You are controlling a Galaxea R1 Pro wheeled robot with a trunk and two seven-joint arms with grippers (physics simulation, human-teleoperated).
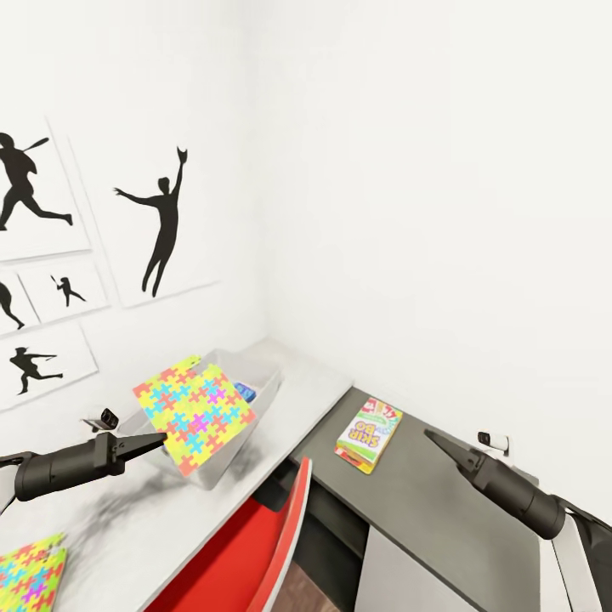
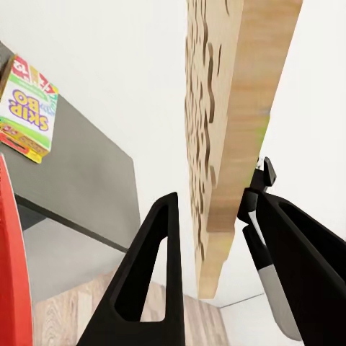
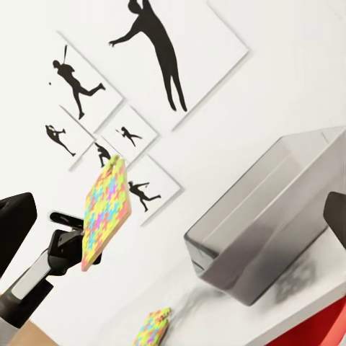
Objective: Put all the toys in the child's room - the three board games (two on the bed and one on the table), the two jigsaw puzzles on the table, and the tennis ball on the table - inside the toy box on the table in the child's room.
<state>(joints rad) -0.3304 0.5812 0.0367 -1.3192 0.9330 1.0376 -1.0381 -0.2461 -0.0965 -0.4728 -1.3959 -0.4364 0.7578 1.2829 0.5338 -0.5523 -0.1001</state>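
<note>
The left gripper [image 1: 157, 440] pinched one jigsaw puzzle [image 1: 195, 413] by its lower corner, the sheet raised and tilted over the near rim of the toy box [image 1: 266, 393] — in the left wrist view its pale wooden underside [image 2: 231, 122] stood edge-on between the two black fingers [image 2: 155, 267]. Inside the grey tray a bit of blue print [image 1: 246, 392] showed behind the sheet; I could not tell what it was. The tray sat on the glossy pale table [image 1: 306, 382], back in the corner where the two white walls met, so there was little room behind it and open surface only on the near side. A second jigsaw puzzle [image 1: 30, 571] lay flat on the table well apart from the tray, on the near side of the left arm. One step down, on the dark grey side section [image 1: 433, 501], the SKIP BO board game [image 1: 369, 434] lay flat near its back edge, with bare surface all around it. The red and white chair [image 1: 263, 544] stood close against the table's front edge.

Black sports silhouette pictures [image 1: 161, 221] hung on the wall above the tray.

The left arm reached in low and nearly level. The right arm came up from the lower corner, its right gripper [image 1: 435, 438] held above the dark section, near the board game but touching nothing — its fingers [image 3: 16, 231] stood spread.
</note>
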